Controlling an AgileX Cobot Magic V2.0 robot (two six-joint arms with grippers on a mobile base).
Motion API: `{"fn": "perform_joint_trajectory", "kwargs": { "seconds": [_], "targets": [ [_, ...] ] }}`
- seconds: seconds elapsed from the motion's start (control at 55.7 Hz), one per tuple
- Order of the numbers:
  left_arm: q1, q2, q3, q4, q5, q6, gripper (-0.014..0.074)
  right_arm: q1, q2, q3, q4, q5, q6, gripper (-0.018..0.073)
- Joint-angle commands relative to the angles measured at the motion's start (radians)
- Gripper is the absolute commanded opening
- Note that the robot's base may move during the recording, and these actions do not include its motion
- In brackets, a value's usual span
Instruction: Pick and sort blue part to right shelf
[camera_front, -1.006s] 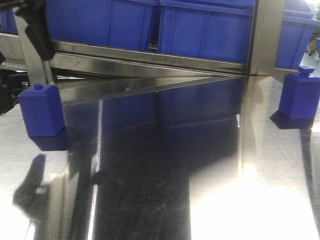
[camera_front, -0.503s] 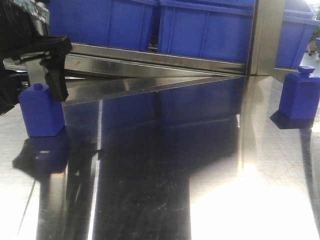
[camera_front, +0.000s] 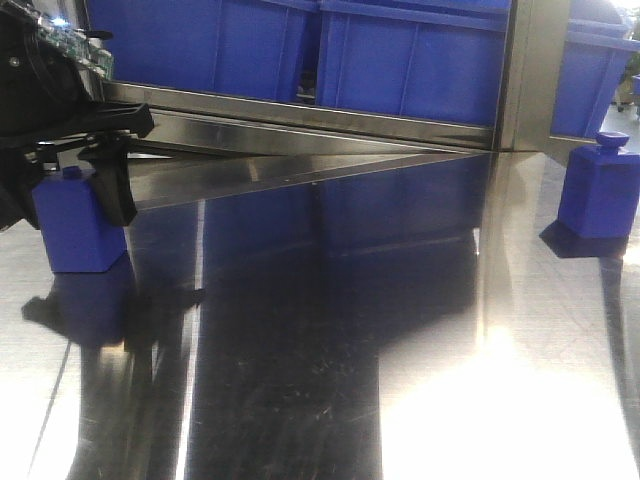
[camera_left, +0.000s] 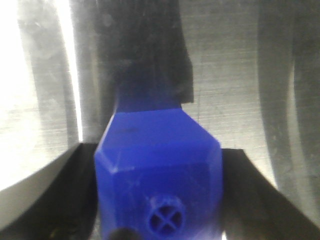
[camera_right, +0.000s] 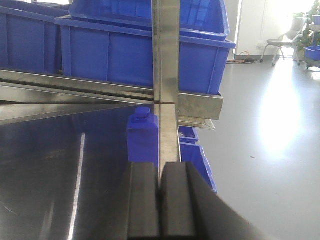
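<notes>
The left pincer (camera_front: 72, 205) has dropped lower than half a second ago, and its dark fingers (camera_front: 112, 190) now reach down the flanks of the blue part (camera_front: 78, 238) rather than stopping at its shoulder. The part itself has slid slightly toward 9 o'clock. It stands upright on the steel table (camera_front: 300, 380), at about 9 o'clock in the front view. That small nudge suggests a finger has met it, so the grasp looks nearly set.

In the left wrist view the blue part (camera_left: 157, 160) fills the space between the two fingers (camera_left: 50, 200), which sit tight against both sides. I cannot tell whether they are pressing yet or only bracketing it.

The right pincer (camera_right: 160, 200) has its pads drawn together on nothing and hangs low, facing the shelf post (camera_right: 166, 60). At 3 o'clock the other blue block (camera_front: 600, 190), the one with the wider cap, has not shifted.

The right shelf (camera_front: 520, 70), with its blue bins (camera_front: 400, 70), runs along 12 o'clock. Lifting and carrying there have not begun.
</notes>
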Motion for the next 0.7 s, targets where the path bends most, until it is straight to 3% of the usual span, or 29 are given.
{"fn": "perform_joint_trajectory", "kwargs": {
  "seconds": [0.0, 0.27, 0.431, 0.683],
  "targets": [
    [-0.006, -0.044, -0.029, -0.005, -0.021, -0.009, 0.0365, 0.002, -0.005, -0.009, -0.008, -0.089, -0.004, 0.0038],
    [-0.006, -0.049, -0.052, -0.010, 0.013, -0.002, 0.0354, 0.002, -0.006, -0.009, -0.008, -0.093, -0.004, 0.0038],
    [-0.006, -0.141, -0.054, -0.010, 0.003, 0.018, 0.0354, 0.002, -0.006, -0.009, -0.008, -0.093, -0.004, 0.0038],
    [-0.006, -0.419, 0.085, -0.004, -0.214, 0.050, 0.0354, 0.002, -0.006, -0.009, -0.007, -0.101, -0.004, 0.0038]
  ]
}}
